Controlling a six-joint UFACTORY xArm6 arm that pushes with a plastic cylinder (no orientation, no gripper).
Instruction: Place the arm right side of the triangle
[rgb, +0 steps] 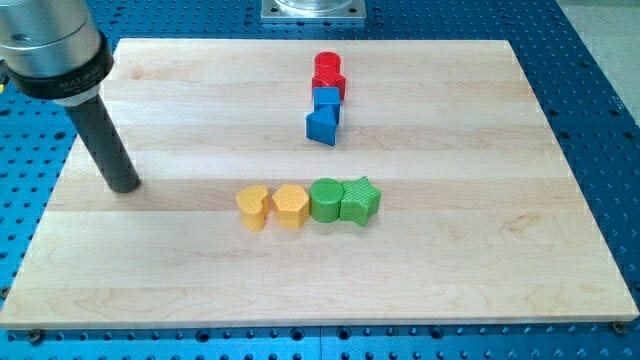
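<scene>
A blue triangle block lies on the wooden board, above the middle of the view. A blue cube touches its top side, and two red blocks stack further toward the view's top. My tip rests on the board at the view's left, far to the left of the triangle and a little below its level. The dark rod rises from the tip to the silver arm body at the view's top left corner.
A row of four touching blocks lies below the triangle: a yellow heart-like block, a yellow hexagon, a green round block and a green star. The wooden board sits on a blue perforated table.
</scene>
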